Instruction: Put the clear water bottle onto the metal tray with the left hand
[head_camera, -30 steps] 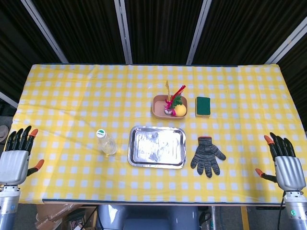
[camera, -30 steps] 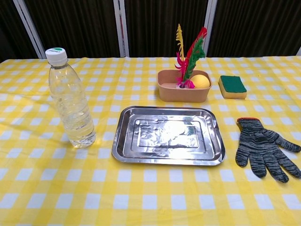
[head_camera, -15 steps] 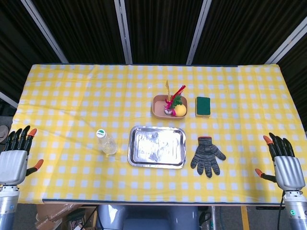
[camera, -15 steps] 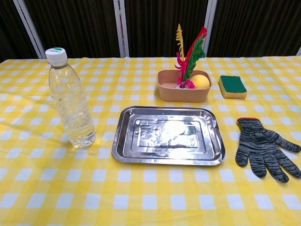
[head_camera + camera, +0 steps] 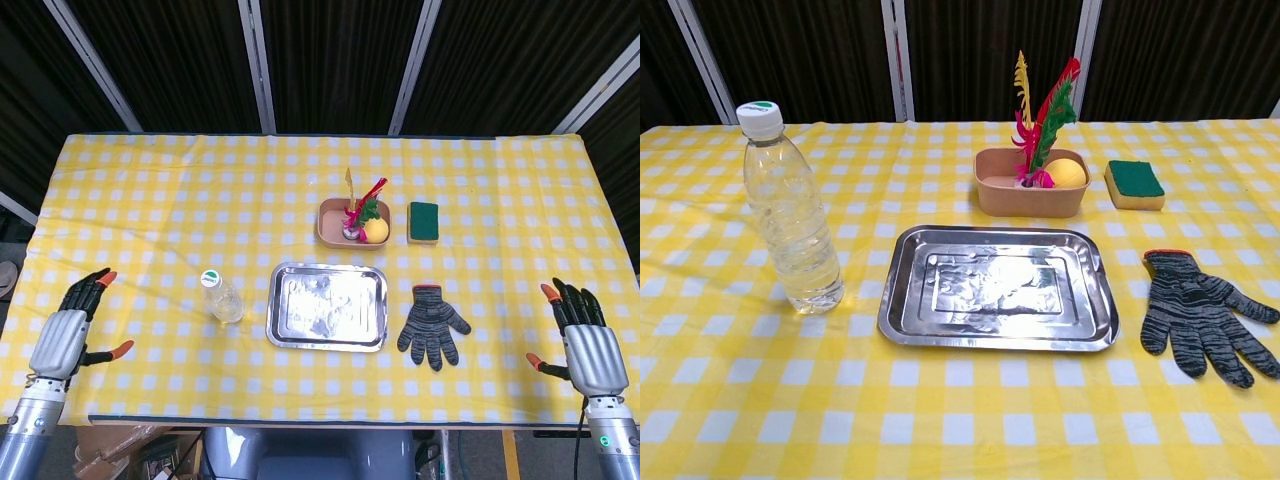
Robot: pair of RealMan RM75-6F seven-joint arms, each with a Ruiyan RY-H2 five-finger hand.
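The clear water bottle [image 5: 221, 297] [image 5: 790, 212] stands upright with a white and green cap, just left of the metal tray [image 5: 327, 307] [image 5: 997, 287]. The tray lies bare at the table's front middle. My left hand [image 5: 69, 334] hovers open over the table's front left corner, well left of the bottle, fingers spread. Over the front right edge my right hand [image 5: 584, 343] is open too. Neither hand shows in the chest view.
A tan bowl [image 5: 352, 223] [image 5: 1030, 185] with a yellow ball and coloured feathers stands behind the tray. A green sponge [image 5: 423, 221] [image 5: 1134, 183] lies to its right. A grey knit glove [image 5: 432, 325] [image 5: 1203, 314] lies right of the tray.
My left hand has moved rightward and inward over the table's front left corner. The right hand has shifted slightly. The bottle and tray have not moved.
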